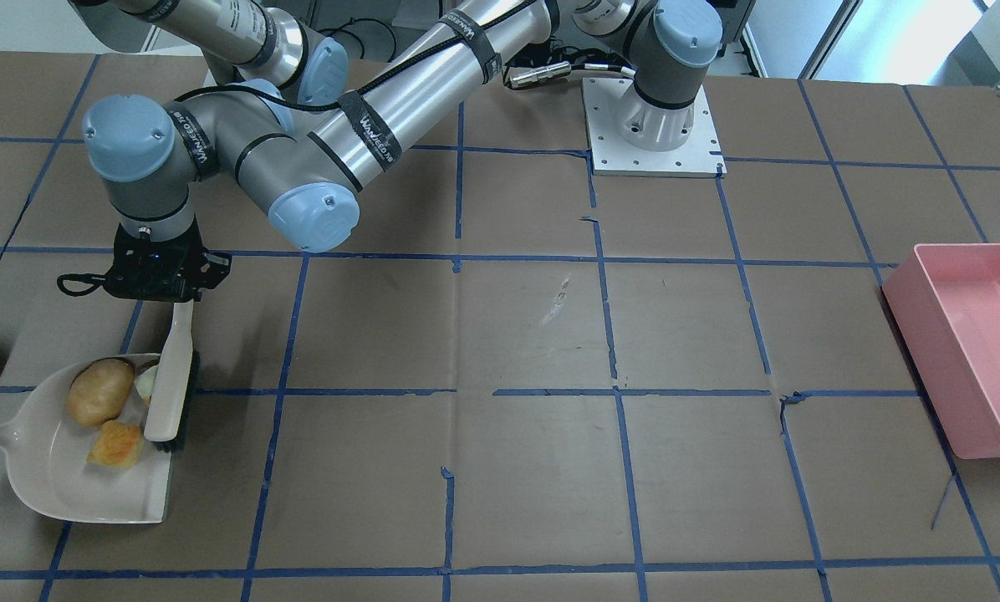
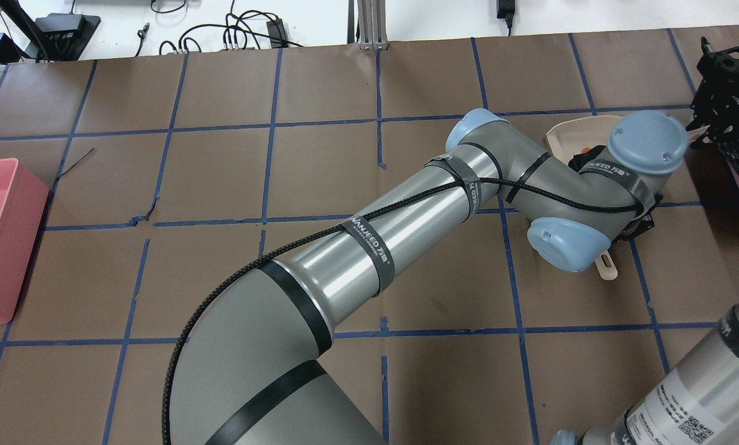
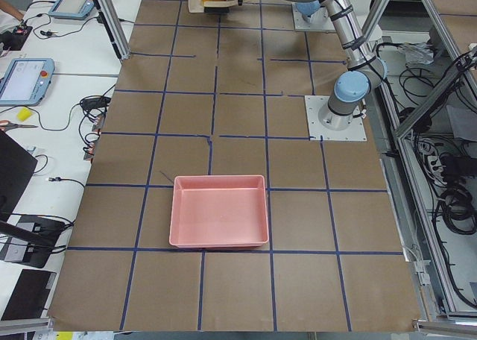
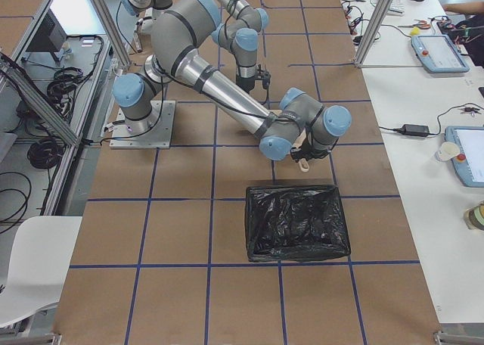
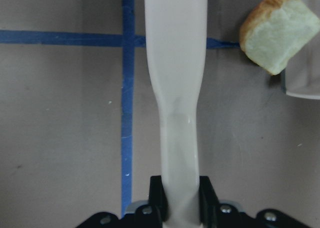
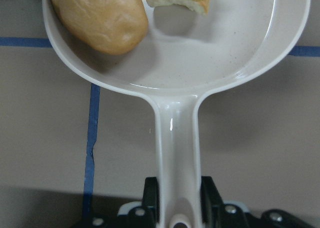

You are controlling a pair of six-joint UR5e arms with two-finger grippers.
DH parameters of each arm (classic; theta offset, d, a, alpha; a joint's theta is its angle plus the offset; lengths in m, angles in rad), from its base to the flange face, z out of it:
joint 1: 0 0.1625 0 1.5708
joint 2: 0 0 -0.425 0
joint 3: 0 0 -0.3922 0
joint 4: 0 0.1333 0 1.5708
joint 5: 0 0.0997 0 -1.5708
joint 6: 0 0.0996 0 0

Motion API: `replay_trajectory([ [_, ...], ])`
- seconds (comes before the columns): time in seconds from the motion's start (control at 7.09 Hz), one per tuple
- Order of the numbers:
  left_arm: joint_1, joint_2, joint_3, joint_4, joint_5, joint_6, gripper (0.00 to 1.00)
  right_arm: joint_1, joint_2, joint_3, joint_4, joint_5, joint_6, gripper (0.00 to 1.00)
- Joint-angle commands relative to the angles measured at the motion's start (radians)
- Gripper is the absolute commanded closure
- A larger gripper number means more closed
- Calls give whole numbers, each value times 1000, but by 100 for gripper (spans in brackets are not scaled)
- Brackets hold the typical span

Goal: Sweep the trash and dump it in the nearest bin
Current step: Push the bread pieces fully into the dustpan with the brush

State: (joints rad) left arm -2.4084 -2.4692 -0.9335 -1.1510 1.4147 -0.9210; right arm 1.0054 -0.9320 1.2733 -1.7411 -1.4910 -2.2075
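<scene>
My left gripper (image 1: pixel 184 294) reaches across and is shut on the handle of the cream brush (image 1: pixel 171 385); this shows in the left wrist view (image 5: pixel 179 198). My right gripper (image 6: pixel 177 198) is shut on the handle of the white dustpan (image 1: pixel 65 493), which lies flat on the table. In the pan lie the orange-brown bread roll (image 1: pixel 100 390) and one pale chunk (image 1: pixel 116 444). The other chunk (image 5: pixel 277 33) lies at the pan's lip, between it and the brush, partly hidden by the brush in the front view.
A pink bin (image 1: pixel 968 343) stands at the far end of the table, on the robot's left. A bin lined with a black bag (image 4: pixel 297 222) stands close by the dustpan's end of the table. The left arm (image 2: pixel 369 247) spans the table's middle.
</scene>
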Motion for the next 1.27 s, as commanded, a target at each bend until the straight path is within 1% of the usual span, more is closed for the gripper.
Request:
replay_trajectory([
  [0.0,-1,-8,73,-44,1,-83,100,-1,1,0,0,0,3,100],
  [0.28,-1,-28,117,-44,0,-114,100,1,1,0,0,0,5,100],
  [0.56,-3,-88,227,-44,-2,-147,100,1,1,0,2,0,3,100],
  [0.7,-3,-94,231,-52,0,-133,100,-1,1,0,2,1,3,100],
  [0.85,-3,-74,223,-100,4,-78,100,-1,1,0,2,3,3,100],
  [0.99,-1,-32,211,-172,7,-12,100,-2,1,-2,0,5,3,100],
  [1.13,33,36,150,-252,15,127,100,-5,1,-3,0,12,3,100],
])
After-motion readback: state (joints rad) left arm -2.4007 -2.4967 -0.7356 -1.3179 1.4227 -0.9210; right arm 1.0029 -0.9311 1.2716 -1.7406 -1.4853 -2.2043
